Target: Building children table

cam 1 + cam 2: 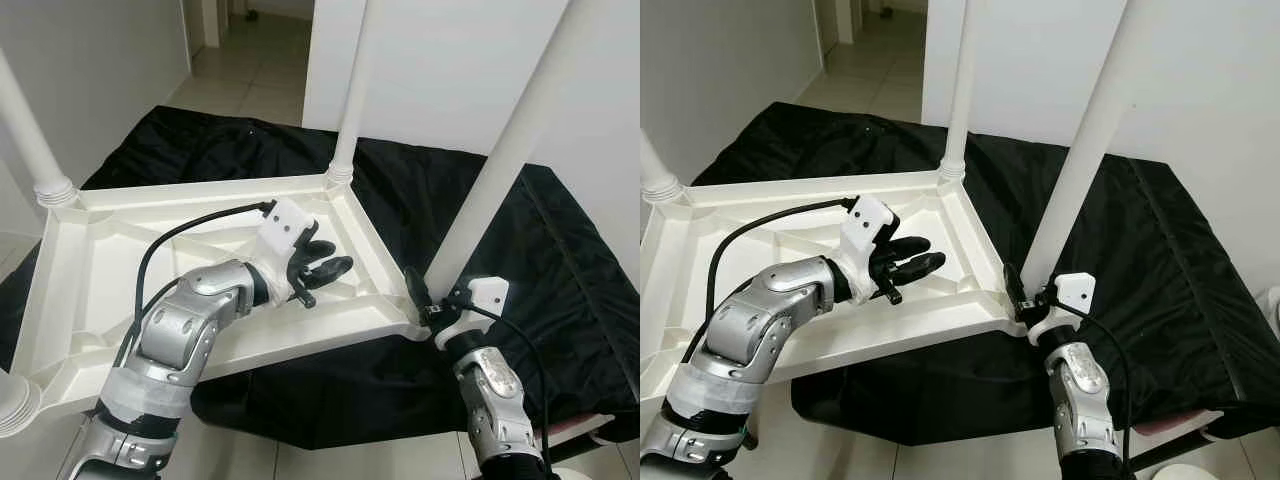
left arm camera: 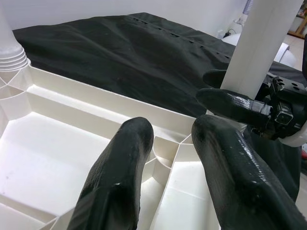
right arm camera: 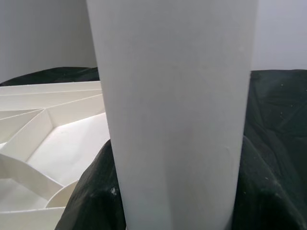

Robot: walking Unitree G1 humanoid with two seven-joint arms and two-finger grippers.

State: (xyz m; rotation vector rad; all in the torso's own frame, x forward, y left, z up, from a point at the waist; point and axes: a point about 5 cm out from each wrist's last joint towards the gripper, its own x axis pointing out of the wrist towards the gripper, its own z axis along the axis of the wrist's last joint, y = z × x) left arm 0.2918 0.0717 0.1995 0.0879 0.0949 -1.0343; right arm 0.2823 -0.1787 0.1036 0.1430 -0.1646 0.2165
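A: What's biggest in my feed?

B: Black cloth point(image 1: 560, 250) over a low surface, w/ the white table top point(image 1: 90, 270) lying upside down on it, ribbed underside up, near edge hanging off toward me.

A: Legs?

B: I count several white legs standing up from the corners. Far-corner leg point(image 1: 352, 90) sits upright in its socket. The near right leg point(image 1: 500, 150) leans a bit, its foot at the near right corner.

A: Right arm?

B: Right gripper point(image 1: 425, 300) is at the base of that leg, black fingers either side of it. Wrist cam is all leg, up close point(image 3: 172, 110). Looks clamped on it, but I can't tell for sure; fingertips are hidden.

A: Left?

B: Left gripper point(image 1: 325, 262) hovers over the underside ribs, just inside the near right corner. Fingers point(image 2: 120, 182) slightly parted, nothing btwn them, holding nothing.
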